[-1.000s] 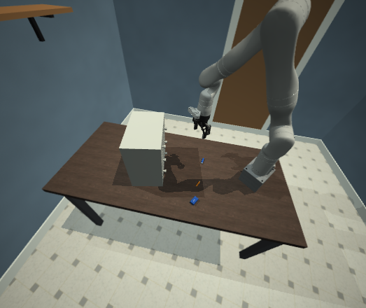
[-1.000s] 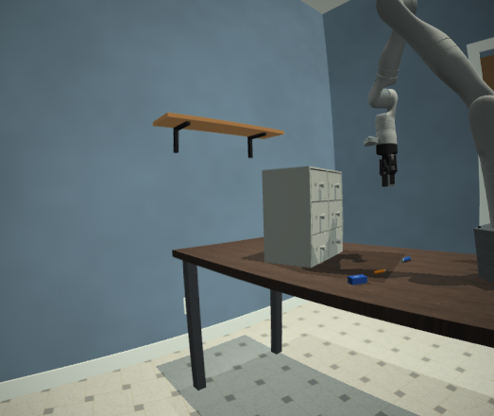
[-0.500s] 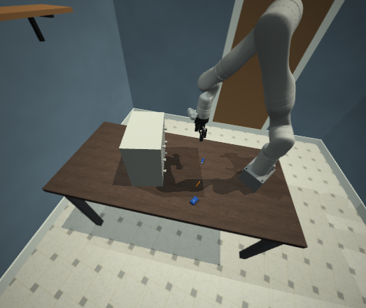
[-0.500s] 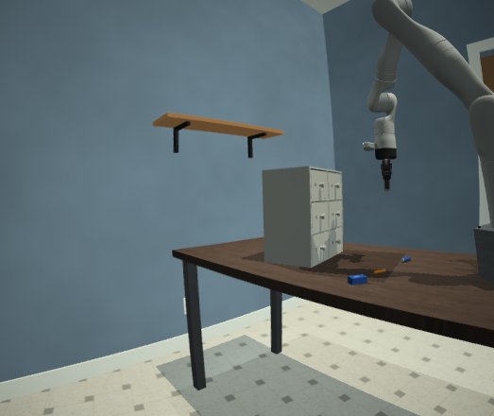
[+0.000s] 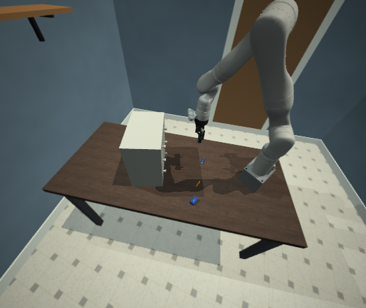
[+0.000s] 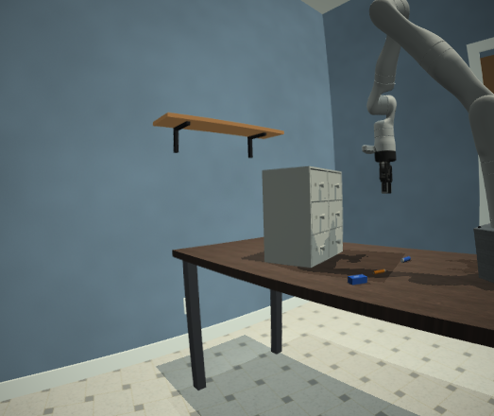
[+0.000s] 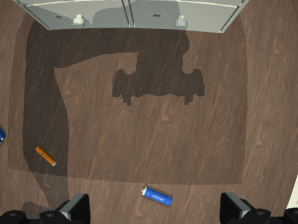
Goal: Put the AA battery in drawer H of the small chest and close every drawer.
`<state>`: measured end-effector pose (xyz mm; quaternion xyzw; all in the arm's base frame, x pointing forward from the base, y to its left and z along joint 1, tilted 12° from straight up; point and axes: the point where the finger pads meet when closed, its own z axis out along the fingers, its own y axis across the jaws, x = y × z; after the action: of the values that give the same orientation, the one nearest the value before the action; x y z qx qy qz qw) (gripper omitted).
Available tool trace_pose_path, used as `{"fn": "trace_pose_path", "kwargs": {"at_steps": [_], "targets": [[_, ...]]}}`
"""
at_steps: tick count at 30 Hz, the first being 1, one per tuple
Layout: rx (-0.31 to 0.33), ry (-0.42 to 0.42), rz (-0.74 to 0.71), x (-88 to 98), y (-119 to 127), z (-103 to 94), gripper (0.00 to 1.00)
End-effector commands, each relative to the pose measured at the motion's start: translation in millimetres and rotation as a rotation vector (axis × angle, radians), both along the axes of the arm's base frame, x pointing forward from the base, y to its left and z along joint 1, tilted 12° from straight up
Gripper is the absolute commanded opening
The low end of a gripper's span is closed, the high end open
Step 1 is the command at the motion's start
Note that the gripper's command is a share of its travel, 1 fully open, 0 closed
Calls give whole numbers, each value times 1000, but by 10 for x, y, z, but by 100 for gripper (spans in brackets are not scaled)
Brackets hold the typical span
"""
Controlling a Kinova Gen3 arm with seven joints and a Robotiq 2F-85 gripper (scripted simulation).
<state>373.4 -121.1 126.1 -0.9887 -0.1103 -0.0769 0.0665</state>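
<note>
The AA battery, a blue cylinder [image 5: 202,161] [image 6: 406,259] [image 7: 157,196] with a silvery end, lies on its side on the table [image 5: 243,213] [image 6: 442,303] [image 7: 210,135]. My gripper [image 5: 200,141] [image 6: 386,192] [image 7: 155,209] is open and empty, pointing down high above the table. In the wrist view the battery shows between the two fingertips, far below them. The small chest [image 5: 142,131] [image 6: 286,215] [image 7: 180,17] stands upright with its drawers all looking pushed in. The letters on the drawers are too small to read, so I cannot tell which is H.
An orange stick-like piece [image 5: 198,183] [image 6: 380,271] [image 7: 46,156] and a small blue box [image 5: 194,200] [image 6: 357,279] [image 7: 1,134] lie on the table, in front of the chest's drawer side. A wall shelf [image 5: 19,12] [image 6: 220,126] hangs beyond the table.
</note>
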Motion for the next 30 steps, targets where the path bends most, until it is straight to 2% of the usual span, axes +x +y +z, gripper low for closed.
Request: {"fn": "trace_pose_path", "kwargs": {"at_steps": [1, 30], "targets": [[1, 4, -11, 2, 9, -14, 100], [7, 10, -52, 10, 19, -38, 100]]}}
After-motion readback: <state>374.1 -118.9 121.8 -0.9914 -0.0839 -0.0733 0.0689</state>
